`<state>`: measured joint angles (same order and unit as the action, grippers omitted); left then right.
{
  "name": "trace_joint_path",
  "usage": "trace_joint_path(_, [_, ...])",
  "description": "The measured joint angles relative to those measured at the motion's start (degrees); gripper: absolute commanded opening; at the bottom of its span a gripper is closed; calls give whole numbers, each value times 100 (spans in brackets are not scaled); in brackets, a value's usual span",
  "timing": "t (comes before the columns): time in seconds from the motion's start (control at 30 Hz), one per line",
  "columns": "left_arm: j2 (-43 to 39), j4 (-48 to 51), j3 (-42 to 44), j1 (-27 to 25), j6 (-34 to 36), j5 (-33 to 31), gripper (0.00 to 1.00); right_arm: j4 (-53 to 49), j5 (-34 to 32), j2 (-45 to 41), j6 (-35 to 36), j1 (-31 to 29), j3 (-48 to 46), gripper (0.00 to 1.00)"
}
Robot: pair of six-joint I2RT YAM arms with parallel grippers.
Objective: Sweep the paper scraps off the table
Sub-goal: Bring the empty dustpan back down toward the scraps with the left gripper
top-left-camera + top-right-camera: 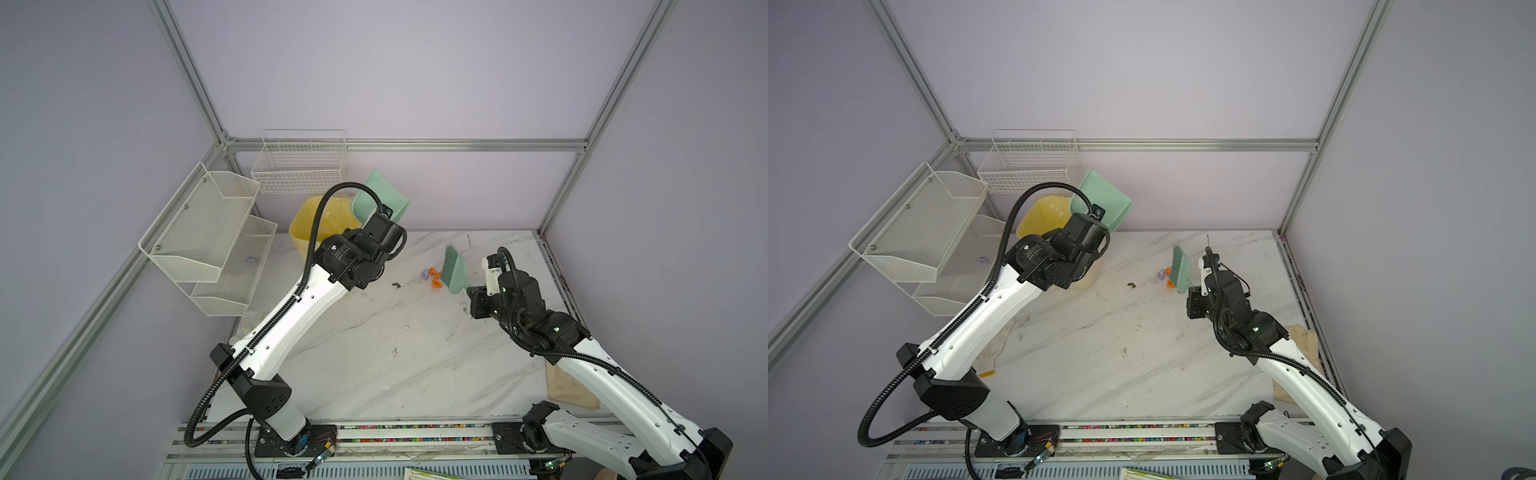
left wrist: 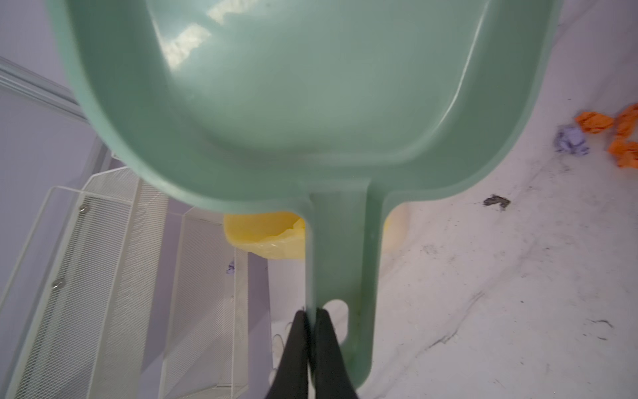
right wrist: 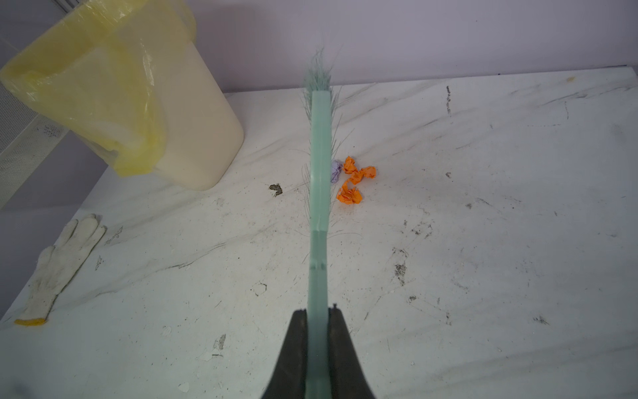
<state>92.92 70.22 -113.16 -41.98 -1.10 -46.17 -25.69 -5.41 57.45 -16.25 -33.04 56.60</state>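
Observation:
Orange and lilac paper scraps (image 1: 432,277) (image 1: 1165,277) (image 3: 350,195) lie in a small cluster on the white marble table (image 1: 374,340), toward the back right. Just right of them is the green brush (image 1: 453,270) (image 3: 319,172). My right gripper (image 3: 317,312) is shut on its handle. Raised and tilted over the bin at the back left is the green dustpan (image 1: 376,195) (image 2: 310,86), its tray empty. My left gripper (image 2: 310,314) is shut on the edge of its handle. One more lilac wad (image 1: 251,260) lies in the mesh shelves.
A cream bin with a yellow liner (image 1: 316,224) (image 3: 138,103) stands at the table's back left. White mesh shelves (image 1: 208,232) and a wire basket (image 1: 299,166) hang on the frame beside it. A dark speck (image 1: 396,284) lies mid-table. White gloves (image 3: 62,262) (image 1: 1304,336) lie near the side edges.

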Motion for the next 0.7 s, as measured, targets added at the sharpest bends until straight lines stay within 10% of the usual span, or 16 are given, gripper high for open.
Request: trace_joint_path(0.7, [-522,-129,1858,-15,-973,3038,0,-98,-719,702,1115,92,531,0])
